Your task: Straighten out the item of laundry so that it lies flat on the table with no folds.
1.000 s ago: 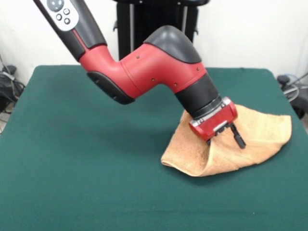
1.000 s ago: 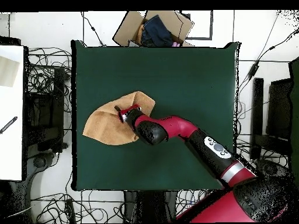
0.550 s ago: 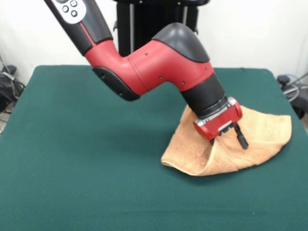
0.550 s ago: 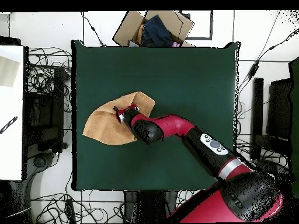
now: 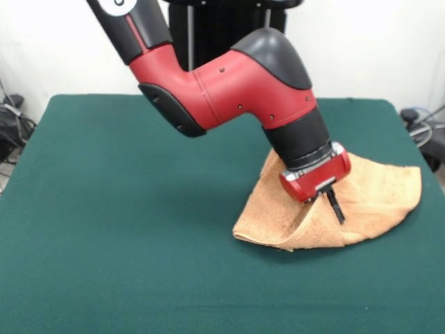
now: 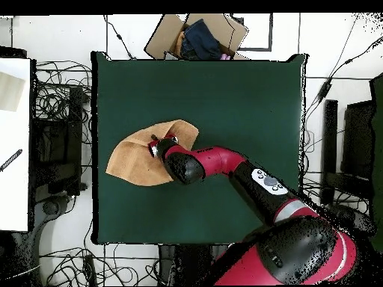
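The item of laundry (image 5: 382, 188), a peach-orange towel, lies rumpled and folded over at the right side of the green table (image 5: 125, 209). A raised ridge of cloth runs up its middle into my gripper (image 5: 323, 212). The gripper leans down onto that ridge and is shut on it, with one black finger (image 5: 336, 207) showing in front of the cloth and the other hidden behind the fold. From above, the towel (image 6: 131, 161) sits near the table's left edge, and the gripper (image 6: 155, 143) is over its upper middle.
The red arm (image 5: 229, 90) slants across the table above the towel's left part. Past the table's far edge in the overhead view stands an open cardboard box (image 6: 196, 36) with dark cloth in it. Cables lie on the floor around the table (image 6: 224, 97).
The visible finger has drawn inward toward the cloth ridge, closing the gripper on it. The arm's upper links have shifted slightly. The towel's outline has barely changed.
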`<action>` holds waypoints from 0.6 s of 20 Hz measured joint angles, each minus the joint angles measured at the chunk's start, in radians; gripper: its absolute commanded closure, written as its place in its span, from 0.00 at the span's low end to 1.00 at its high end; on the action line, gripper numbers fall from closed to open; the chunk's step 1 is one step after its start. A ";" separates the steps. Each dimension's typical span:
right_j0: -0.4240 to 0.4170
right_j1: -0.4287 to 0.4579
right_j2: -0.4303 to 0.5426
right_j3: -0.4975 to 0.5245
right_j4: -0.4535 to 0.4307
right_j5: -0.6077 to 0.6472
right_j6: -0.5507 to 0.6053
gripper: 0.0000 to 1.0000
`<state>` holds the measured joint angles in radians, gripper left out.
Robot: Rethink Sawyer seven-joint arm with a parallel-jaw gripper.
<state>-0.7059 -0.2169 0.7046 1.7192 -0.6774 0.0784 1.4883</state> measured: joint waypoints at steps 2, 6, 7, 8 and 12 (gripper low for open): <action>0.022 -0.014 -0.027 0.000 0.028 -0.011 0.000 1.00; 0.044 -0.023 -0.053 0.000 0.066 -0.025 0.000 1.00; 0.047 -0.025 -0.057 0.000 0.073 -0.027 0.000 1.00; 0.050 -0.026 -0.062 0.000 0.078 -0.029 0.000 1.00; 0.080 -0.041 -0.094 0.000 0.115 -0.042 0.000 1.00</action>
<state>-0.6261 -0.2579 0.6110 1.7196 -0.5619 0.0363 1.4883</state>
